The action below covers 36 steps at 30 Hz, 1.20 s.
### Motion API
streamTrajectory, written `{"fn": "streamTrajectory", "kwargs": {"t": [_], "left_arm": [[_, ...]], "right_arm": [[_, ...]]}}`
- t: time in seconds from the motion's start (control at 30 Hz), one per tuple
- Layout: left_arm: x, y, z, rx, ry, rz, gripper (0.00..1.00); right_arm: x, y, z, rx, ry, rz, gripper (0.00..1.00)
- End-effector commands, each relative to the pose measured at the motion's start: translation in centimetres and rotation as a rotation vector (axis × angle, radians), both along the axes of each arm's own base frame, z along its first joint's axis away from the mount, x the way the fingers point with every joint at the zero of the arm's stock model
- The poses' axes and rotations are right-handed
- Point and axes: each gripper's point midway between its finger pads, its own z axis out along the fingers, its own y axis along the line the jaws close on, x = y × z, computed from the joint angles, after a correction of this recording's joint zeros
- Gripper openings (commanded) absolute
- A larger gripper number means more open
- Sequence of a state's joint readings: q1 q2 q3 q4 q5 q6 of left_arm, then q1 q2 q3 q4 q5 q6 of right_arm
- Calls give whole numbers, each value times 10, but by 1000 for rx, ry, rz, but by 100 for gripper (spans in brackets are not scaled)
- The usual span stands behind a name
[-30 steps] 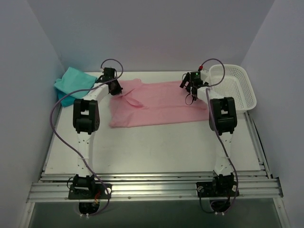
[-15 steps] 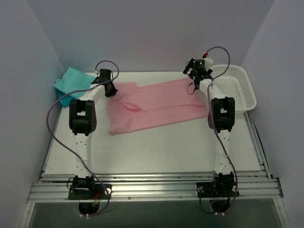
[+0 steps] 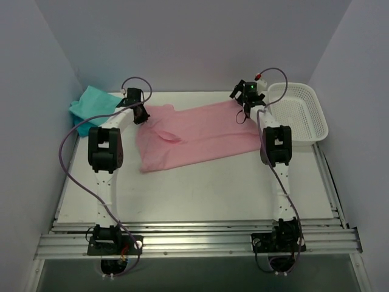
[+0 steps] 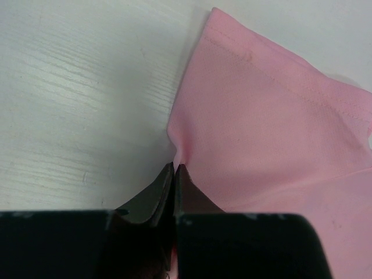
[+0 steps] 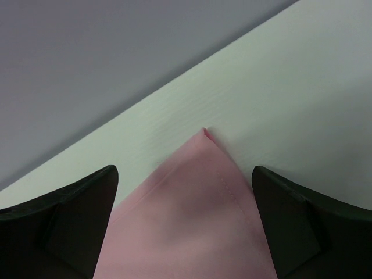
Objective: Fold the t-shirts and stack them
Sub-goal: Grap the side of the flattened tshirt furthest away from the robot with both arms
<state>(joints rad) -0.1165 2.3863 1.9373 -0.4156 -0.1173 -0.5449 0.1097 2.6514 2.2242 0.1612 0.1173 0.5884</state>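
A light pink t-shirt lies spread across the far middle of the table. My left gripper is shut on its far left edge; in the left wrist view the pink cloth bunches at the closed fingertips. My right gripper is open over the shirt's far right corner. In the right wrist view that corner lies flat on the table between the spread fingers, untouched. A teal t-shirt lies crumpled at the far left.
A white mesh basket stands at the far right by the right arm. The grey back wall is close behind both grippers. The table's side rails run along the left and right edges.
The right gripper moved toward the back wall, and the left one moved slightly left, dragging the pink shirt's left edge with it. The right gripper is still open over its corner, which lies on the table.
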Motion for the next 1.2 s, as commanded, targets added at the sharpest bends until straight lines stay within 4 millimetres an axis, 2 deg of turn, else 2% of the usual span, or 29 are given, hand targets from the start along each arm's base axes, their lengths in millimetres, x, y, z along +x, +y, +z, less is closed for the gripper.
{"fn": "streamTrajectory", "kwargs": {"t": [0.0,0.2,0.27,0.33,0.47,0.6,0.83,0.97,1.0,1.17], "left_arm": [[0,2,29,9,-42,-11,2],[-1,-3,37,8,-56,-26,2],[-1,-4,41,8,-64,-31,2],[0,-4,43,8,-66,-33,2],[-1,-7,42,4,-66,-39,2],[-1,-10,41,1,-67,-50,2],[-1,-10,37,-4,-65,-50,2],[-1,-10,32,-4,-58,-51,2],[-1,-11,32,-3,-59,-54,2],[0,-9,28,6,-55,-53,2]], "right_arm": [[11,-1,12,41,-47,-5,96],[17,-4,7,49,-55,-10,94],[17,-1,-1,59,-44,0,87],[16,-1,-8,71,-25,1,75],[12,2,-30,88,27,8,67],[7,2,-41,94,62,9,50],[2,0,-50,89,93,7,27],[1,-3,-51,80,99,2,9],[1,-3,-52,78,100,-1,0],[2,-4,-50,68,91,-1,0]]}}
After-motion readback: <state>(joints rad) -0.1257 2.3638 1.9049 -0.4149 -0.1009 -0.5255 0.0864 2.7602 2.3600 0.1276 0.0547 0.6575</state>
